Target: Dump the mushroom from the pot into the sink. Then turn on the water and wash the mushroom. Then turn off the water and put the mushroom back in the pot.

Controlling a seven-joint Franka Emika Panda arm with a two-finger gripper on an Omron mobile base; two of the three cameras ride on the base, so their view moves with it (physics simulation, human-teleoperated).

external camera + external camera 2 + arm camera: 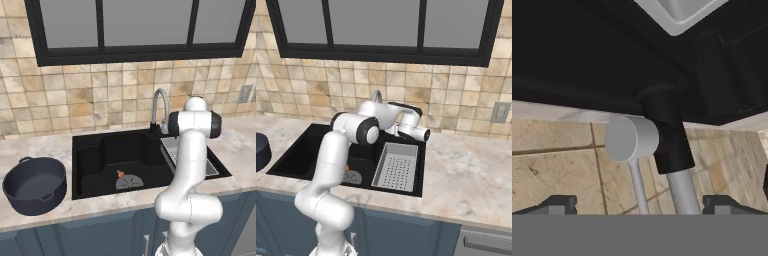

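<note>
Your mushroom (120, 174) lies low in the frame's centre, on the sink (95, 160) floor at the drain's (129, 182) upper left edge. Your pot (35, 185) stands apart on the counter (30, 147) at lower left. Your gripper (640, 202), fingers spread wide and holding nothing, faces the faucet (669, 145) and its round grey handle (631, 138); the strainer tray (396, 167) sits in the sink's right part.

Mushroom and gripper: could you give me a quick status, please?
Gripper open, at faucet lever. Mushroom in sink by drain. Pot on counter. Nothing blocking.
</note>
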